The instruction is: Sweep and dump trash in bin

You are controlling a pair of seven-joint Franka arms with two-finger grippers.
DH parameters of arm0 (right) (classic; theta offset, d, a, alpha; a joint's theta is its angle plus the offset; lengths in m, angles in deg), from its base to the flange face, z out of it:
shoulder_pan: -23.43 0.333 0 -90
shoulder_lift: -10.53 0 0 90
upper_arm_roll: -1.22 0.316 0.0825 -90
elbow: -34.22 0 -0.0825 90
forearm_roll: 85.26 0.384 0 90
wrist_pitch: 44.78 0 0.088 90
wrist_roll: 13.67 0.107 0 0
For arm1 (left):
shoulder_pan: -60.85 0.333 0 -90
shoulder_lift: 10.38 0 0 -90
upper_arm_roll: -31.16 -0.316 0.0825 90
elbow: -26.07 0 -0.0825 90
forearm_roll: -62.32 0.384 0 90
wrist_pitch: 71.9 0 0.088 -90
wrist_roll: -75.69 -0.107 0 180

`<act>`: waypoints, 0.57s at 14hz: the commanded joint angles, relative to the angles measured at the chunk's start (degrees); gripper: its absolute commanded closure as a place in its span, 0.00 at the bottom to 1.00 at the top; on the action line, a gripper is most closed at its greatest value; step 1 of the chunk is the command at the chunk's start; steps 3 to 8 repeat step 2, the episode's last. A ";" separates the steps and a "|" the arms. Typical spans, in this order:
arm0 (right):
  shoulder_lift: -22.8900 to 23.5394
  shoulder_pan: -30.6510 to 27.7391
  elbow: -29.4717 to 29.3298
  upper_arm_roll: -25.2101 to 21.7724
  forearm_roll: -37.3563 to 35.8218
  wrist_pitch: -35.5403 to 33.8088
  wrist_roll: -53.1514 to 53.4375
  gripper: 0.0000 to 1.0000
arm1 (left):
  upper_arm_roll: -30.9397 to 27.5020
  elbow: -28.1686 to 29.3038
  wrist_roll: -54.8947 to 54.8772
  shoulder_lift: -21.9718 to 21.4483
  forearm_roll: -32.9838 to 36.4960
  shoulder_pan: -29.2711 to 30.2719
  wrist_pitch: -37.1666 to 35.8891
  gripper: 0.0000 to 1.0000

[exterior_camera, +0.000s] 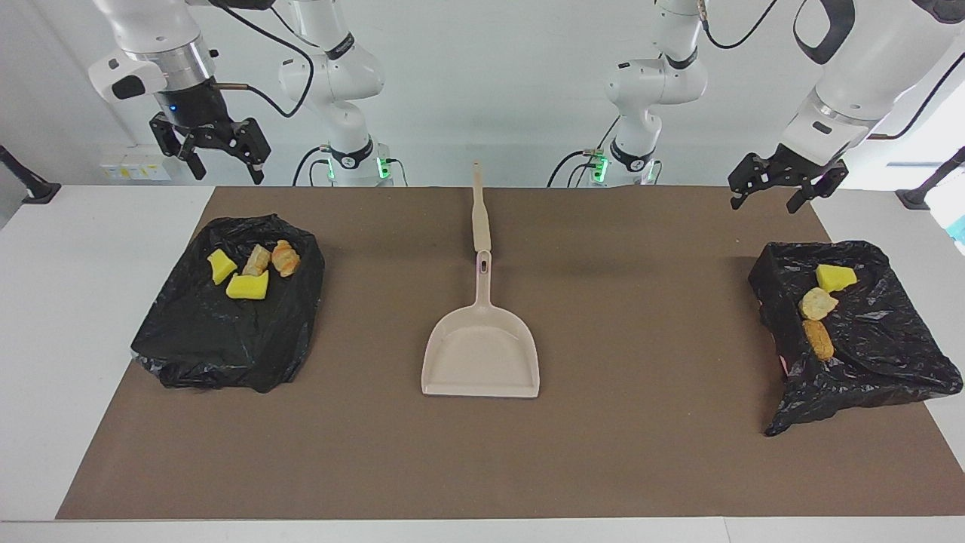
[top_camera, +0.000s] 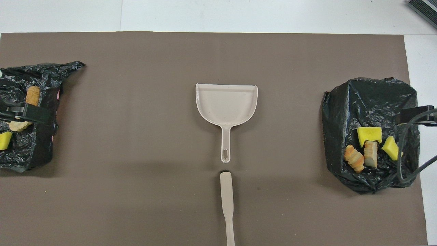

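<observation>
The trash lies in two black-bag bins. The bin [exterior_camera: 219,339] at the right arm's end holds two yellow sponge bits [exterior_camera: 247,286] and two bread chunks [exterior_camera: 286,257]. The bin [exterior_camera: 882,354] at the left arm's end holds a yellow sponge bit [exterior_camera: 834,277], a tan chunk [exterior_camera: 818,303] and a brown chunk [exterior_camera: 818,339]. My right gripper [exterior_camera: 226,172] hangs open and empty high over its bin. My left gripper [exterior_camera: 764,205] hangs open and empty over the other bin.
A beige dustpan [exterior_camera: 481,354] lies empty mid-table on the brown mat [exterior_camera: 641,452], handle toward the robots. A beige stick-like handle [exterior_camera: 479,211] lies in line with it, nearer to the robots. White table borders the mat.
</observation>
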 commanded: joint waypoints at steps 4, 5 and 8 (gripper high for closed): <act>-0.41 -0.13 -0.39 0.00 -0.03 -1.24 -1.91 0.00 | -0.18 1.42 -0.48 -1.43 0.77 -0.35 -0.50 0.00; -0.41 -0.13 -0.39 0.00 -0.03 -1.24 -1.91 0.00 | -0.18 1.42 -0.48 -1.43 0.77 -0.35 -0.50 0.00; -0.41 -0.13 -0.39 0.00 -0.03 -1.24 -1.91 0.00 | -0.18 1.42 -0.48 -1.43 0.77 -0.35 -0.50 0.00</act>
